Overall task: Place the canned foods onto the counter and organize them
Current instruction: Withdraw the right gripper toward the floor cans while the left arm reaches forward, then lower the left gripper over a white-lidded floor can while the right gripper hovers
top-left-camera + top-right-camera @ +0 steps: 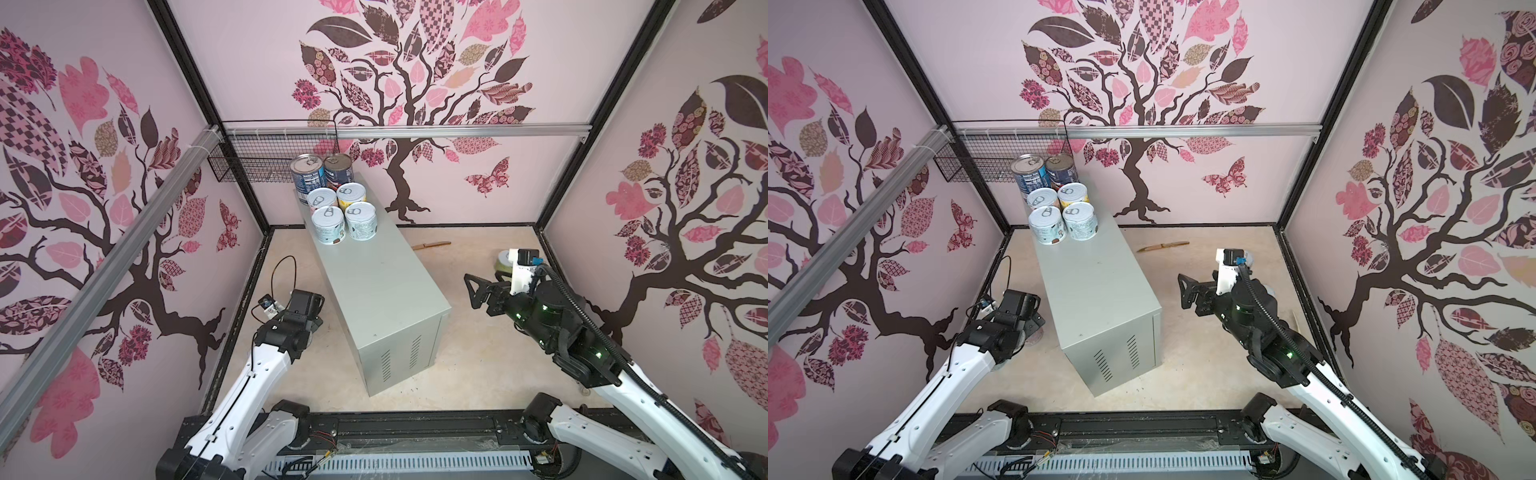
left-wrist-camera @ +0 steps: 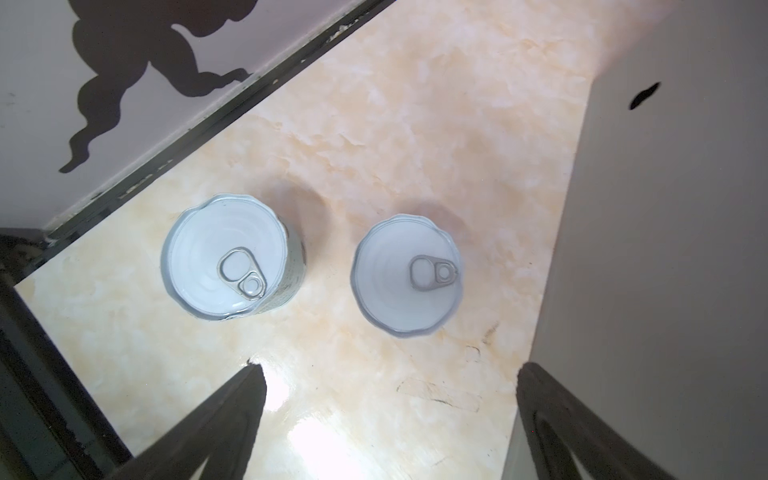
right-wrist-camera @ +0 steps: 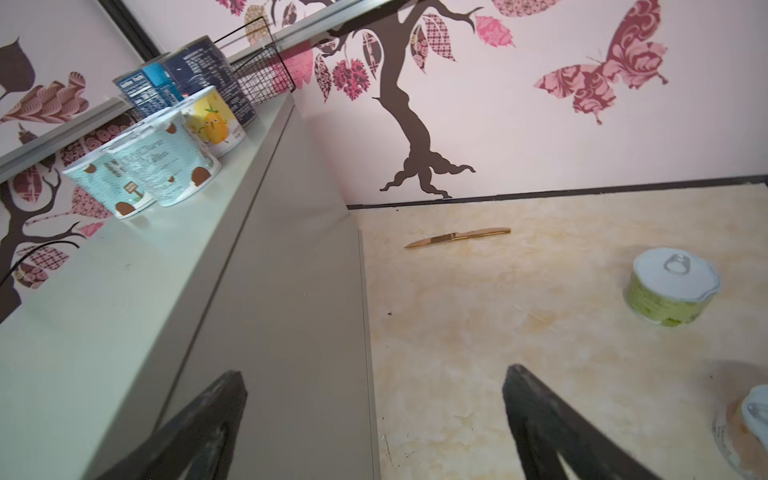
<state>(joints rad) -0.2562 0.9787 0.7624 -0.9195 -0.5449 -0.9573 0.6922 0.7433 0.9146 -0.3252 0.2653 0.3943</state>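
Canned foods (image 1: 338, 199): six stand in pairs at the far end of the grey sheet-metal surface (image 1: 386, 291), two tall metal-lidded tins (image 1: 308, 172) behind four short white-lidded ones (image 1: 329, 222). The left wrist view alone shows clearly two more short tins (image 2: 226, 257) upright on the beige marbled base (image 2: 415, 104) beside the surface; the right wrist view shows a green-labelled tin (image 3: 671, 286) beyond its other side. Left tool (image 2: 390, 370) and right tool (image 3: 374, 372) gape wide, empty. Pink tree-printed walls (image 1: 540, 187) enclose all.
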